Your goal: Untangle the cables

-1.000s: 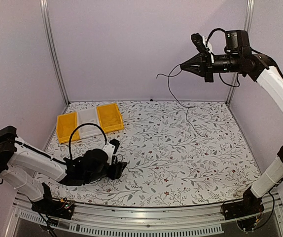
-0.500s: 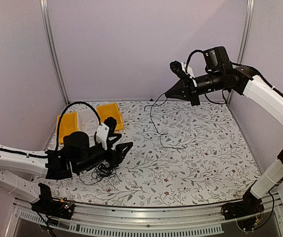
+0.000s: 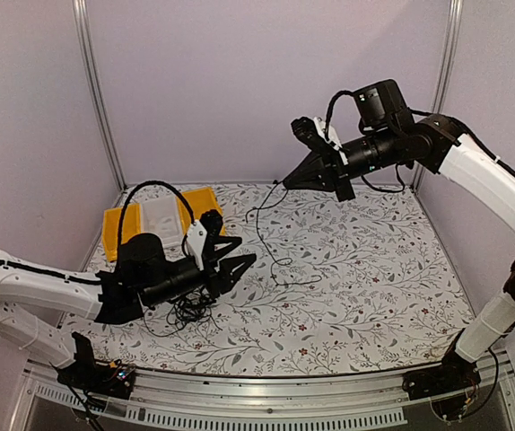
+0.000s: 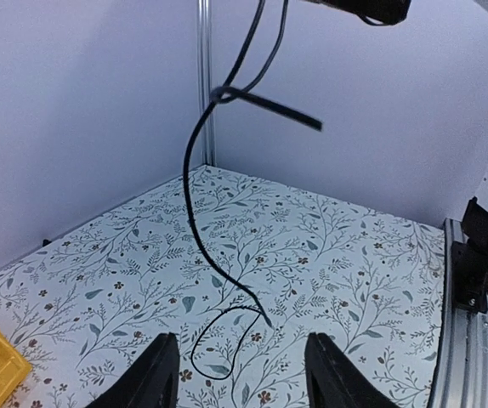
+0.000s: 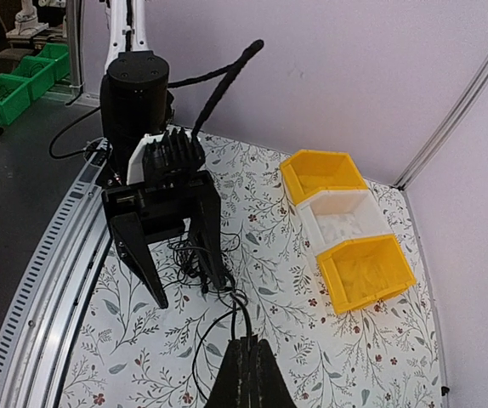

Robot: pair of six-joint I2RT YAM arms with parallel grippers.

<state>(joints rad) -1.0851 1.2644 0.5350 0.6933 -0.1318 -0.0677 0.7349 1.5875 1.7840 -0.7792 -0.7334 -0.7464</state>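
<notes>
Top external: my right jaws grasp thin black cable (image 3: 257,220), hanging near-upright, tail curled mid floral-print worktop (image 3: 383,269); left jaws released.

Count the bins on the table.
3, in a row at the far left corner: left yellow bin, white bin in the middle, right yellow bin.

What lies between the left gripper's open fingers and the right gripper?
One thin black cable, hanging, its end looped on the floral tabletop; left wrist view.
</notes>
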